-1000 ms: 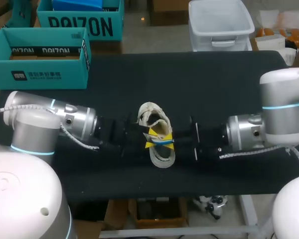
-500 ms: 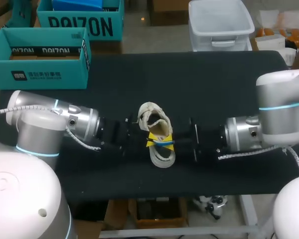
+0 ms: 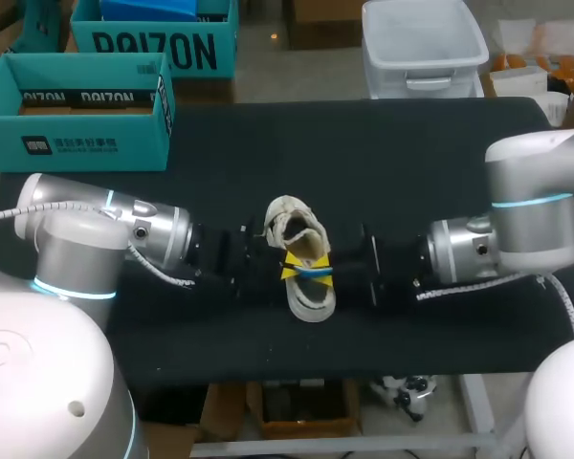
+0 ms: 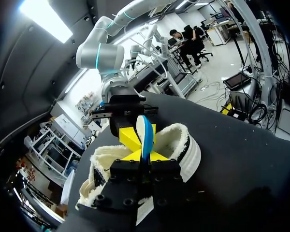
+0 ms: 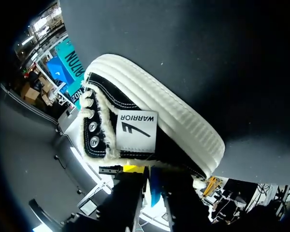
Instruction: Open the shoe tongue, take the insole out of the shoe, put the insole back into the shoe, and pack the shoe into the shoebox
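Mid-table, the cream fleece-lined shoe (image 3: 311, 301) lies between both arms. Left gripper (image 4: 144, 159) seemingly pinches the thin blue-edged insole (image 4: 146, 133) over it; right gripper's (image 3: 330, 273) grip: cannot tell. Insole looks light, floppy; best held by its rim.

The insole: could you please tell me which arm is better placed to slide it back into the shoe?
Probably left. In the left wrist view the insole stands edge-on between the fingers of the left gripper, right above the shoe. The right gripper faces the shoe's side wall, but its fingers are at the insole too.
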Robot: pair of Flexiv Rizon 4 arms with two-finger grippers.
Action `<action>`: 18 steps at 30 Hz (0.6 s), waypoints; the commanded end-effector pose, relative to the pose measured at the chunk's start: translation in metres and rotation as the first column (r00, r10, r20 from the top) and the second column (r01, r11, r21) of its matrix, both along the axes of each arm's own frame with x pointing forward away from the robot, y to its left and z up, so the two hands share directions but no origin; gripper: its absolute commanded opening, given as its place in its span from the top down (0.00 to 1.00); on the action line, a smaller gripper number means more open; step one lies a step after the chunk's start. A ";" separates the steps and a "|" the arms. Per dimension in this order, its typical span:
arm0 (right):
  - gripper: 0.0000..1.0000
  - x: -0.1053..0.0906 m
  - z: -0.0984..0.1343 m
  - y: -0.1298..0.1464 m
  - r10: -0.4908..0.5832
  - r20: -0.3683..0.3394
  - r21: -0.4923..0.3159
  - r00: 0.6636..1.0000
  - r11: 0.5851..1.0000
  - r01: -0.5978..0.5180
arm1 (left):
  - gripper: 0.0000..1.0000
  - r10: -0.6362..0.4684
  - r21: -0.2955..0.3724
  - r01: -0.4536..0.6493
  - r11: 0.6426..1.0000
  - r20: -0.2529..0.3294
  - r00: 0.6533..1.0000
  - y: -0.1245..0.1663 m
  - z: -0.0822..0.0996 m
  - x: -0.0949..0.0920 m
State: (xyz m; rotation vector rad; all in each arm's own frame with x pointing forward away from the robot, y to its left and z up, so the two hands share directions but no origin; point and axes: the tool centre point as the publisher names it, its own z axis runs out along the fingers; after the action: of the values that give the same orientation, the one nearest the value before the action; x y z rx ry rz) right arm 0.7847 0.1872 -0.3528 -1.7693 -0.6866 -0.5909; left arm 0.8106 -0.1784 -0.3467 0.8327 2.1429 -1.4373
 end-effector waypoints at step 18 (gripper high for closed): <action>1.00 -0.021 0.020 -0.008 -0.048 0.016 -0.085 0.999 0.995 0.050 | 0.93 0.004 -0.004 -0.004 1.000 -0.018 1.000 0.004 0.007 -0.008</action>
State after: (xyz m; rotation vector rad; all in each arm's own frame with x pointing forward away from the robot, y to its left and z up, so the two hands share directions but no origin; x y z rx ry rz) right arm 0.7628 0.1802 -0.3306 -1.8662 -0.6858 -0.6248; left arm 0.8056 -0.1805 -0.3428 0.8197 2.1482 -1.4495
